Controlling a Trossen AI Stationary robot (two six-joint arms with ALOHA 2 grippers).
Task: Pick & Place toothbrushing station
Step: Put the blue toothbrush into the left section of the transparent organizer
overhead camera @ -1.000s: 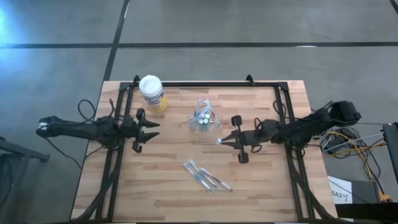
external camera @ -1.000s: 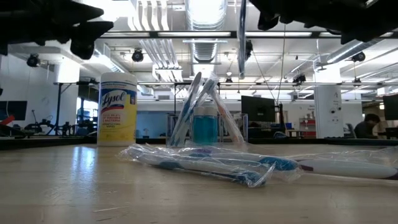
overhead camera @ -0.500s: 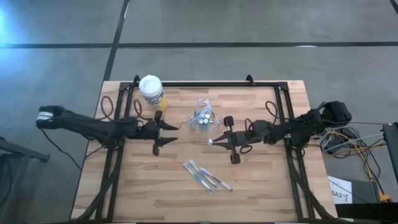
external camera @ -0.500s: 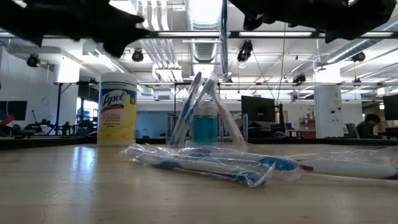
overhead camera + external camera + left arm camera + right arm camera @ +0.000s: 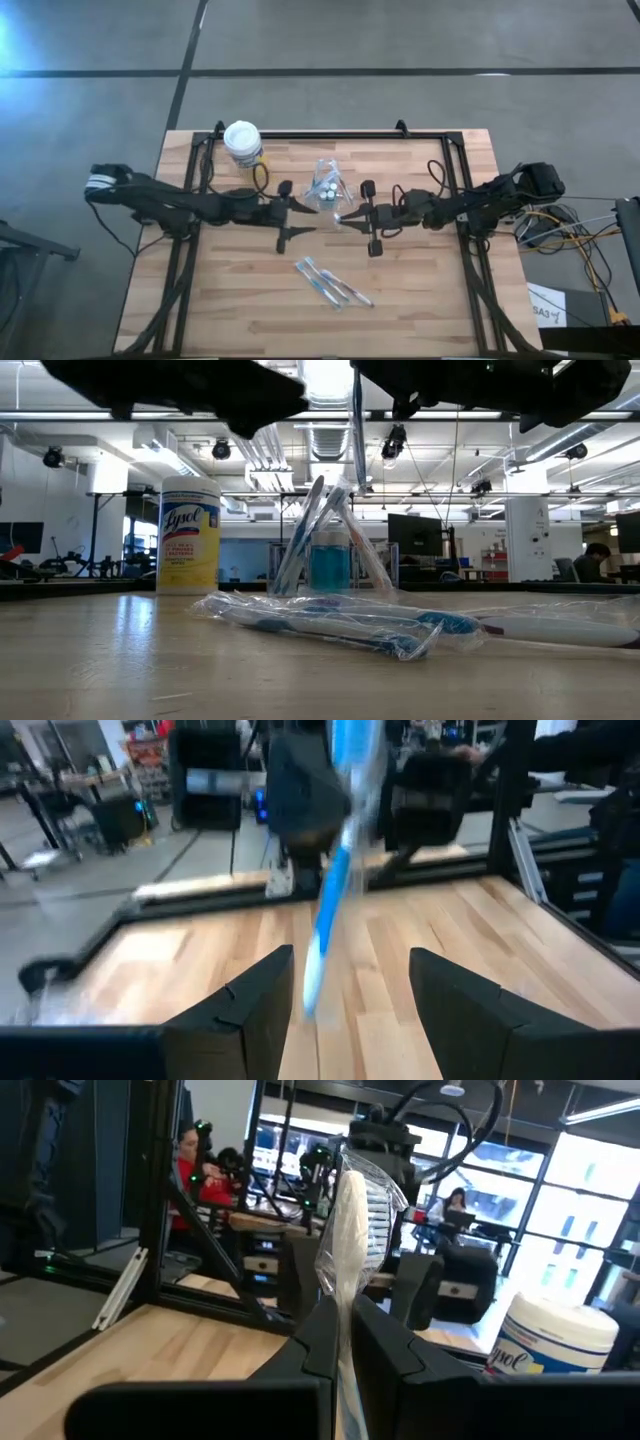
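My right gripper (image 5: 345, 216) is shut on a plastic-wrapped toothbrush (image 5: 356, 430) and holds it upright above the table's middle; the brush also shows in the right wrist view (image 5: 352, 1200). My left gripper (image 5: 302, 215) is open and level, just left of that brush, which stands ahead of its fingers (image 5: 330, 890). The clear holder (image 5: 325, 189) with toothbrushes and small white-capped pieces stands on the table just beyond both grippers. Wrapped toothbrushes (image 5: 331, 283) lie flat on the table nearer the front. My right gripper pinches the wrapped toothbrush's handle (image 5: 342, 1305) between its two fingers, through the clear wrapper. The fingers come level from the table's right and lie across the brush. The brush stands upright, bristle end (image 5: 372, 1192) past the fingers, lower end (image 5: 357, 478) clear of the table.
A yellow canister with a white lid (image 5: 243, 146) stands at the far left of the table. A black frame (image 5: 330, 134) runs along the far edge and down both sides. People sit in the room beyond (image 5: 195, 1160).
My left gripper has gone toward the table's right edge, staying open, and now stands close to the held toothbrush. My right gripper has carried the upright toothbrush a little toward the table's left.
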